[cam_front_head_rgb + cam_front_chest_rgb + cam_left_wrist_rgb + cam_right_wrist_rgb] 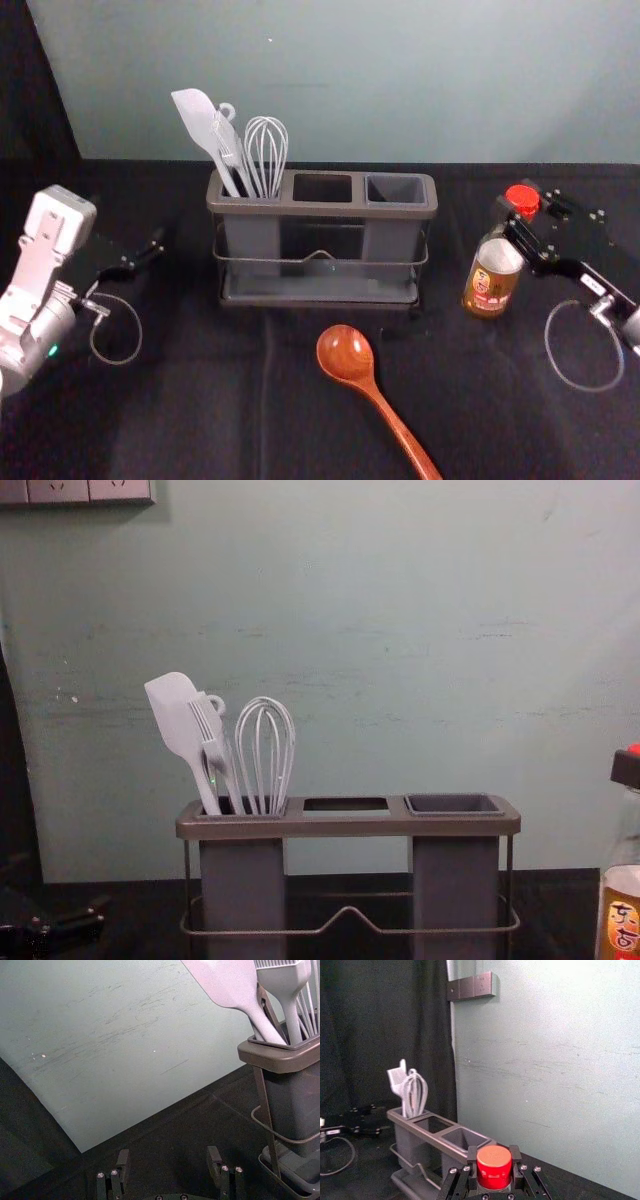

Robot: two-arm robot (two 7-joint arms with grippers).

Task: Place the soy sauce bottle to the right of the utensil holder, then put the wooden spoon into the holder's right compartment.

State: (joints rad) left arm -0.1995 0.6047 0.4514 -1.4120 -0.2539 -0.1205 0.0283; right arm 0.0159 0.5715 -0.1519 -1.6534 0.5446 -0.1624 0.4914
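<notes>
At the right, my right gripper (524, 218) is shut on the red cap of the soy sauce bottle (492, 276); the right wrist view has the gripper (493, 1162) with a finger on each side of the cap (494, 1166). The bottle (622, 912) looks upright in the chest view. It is right of the utensil holder (320, 209), whose middle and right compartments hold nothing. The wooden spoon (346, 354) lies in front, bowl toward the holder. My left gripper (150, 256) is idle at the left; its wrist view has the gripper (169, 1162) open and empty.
A white spatula (196, 118), a brush and a whisk (266, 152) stand in the holder's left compartment. A pale wall (330, 600) rises behind the table's black cloth (200, 400). Cable loops hang by both grippers.
</notes>
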